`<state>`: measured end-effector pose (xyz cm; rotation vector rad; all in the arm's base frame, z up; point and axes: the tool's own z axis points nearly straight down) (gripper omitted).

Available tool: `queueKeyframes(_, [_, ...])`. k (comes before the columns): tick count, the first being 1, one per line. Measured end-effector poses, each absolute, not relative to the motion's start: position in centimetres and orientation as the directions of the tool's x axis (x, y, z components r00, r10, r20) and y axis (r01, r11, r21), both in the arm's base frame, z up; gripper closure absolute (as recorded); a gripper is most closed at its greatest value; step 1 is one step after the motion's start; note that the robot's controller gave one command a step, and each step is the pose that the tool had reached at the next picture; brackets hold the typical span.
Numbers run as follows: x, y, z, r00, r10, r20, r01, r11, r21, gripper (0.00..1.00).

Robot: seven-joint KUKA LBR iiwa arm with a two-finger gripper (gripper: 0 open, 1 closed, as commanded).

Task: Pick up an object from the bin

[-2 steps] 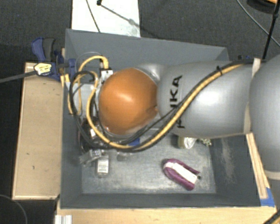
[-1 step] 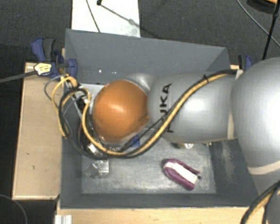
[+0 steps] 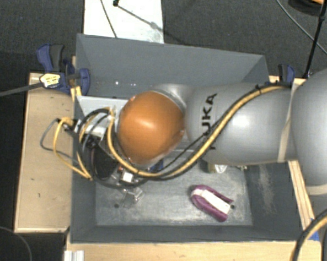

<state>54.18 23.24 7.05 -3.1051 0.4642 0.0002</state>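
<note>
The arm [image 3: 246, 127] comes in from the right and crosses the grey metal bin [image 3: 173, 67], ending in a rounded orange cover [image 3: 150, 126] at the wrist. Yellow and black cables [image 3: 58, 143] loop out on the far side of that cover, away from the arm. The gripper [image 3: 128, 193] hangs just below and slightly to the left of the orange cover. Its small metallic tip is low over the bin's floor, close to the near-left part of the floor. The tip is small and partly lost against the dark wrist hardware above it, so I cannot tell whether the tool is apart or together, nor whether it touches the floor. The floor directly beneath it looks like bare scuffed grey metal. The plainest loose thing is a purple and white object [image 3: 210, 203], oblong and lying flat. It sits to the gripper's right at about the same depth in the bin, apart from the gripper, with open floor between them. Farther to the right and behind the gripper, tucked under the arm's silver body, a small pale thing [image 3: 220, 169] peeks out; its kind cannot be made out. Just behind the gripper, at the lower edge of the orange cover, a small blue bit [image 3: 157, 166] shows, mostly hidden by the cables and the wrist.
</note>
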Motion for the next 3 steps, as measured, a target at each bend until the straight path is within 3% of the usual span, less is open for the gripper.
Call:
queueKeyframes(1, [54.1,23.3,7.1,0.955,-0.298,-0.003,-0.298,-0.955,0.001,1.0])
queueKeyframes(2, [54.1,23.3,7.5,0.951,-0.308,-0.004,-0.308,-0.951,0.004,1.0])
queueKeyframes(3, [54.2,23.4,17.9,0.949,-0.315,0.005,-0.315,-0.949,-0.006,1.0])
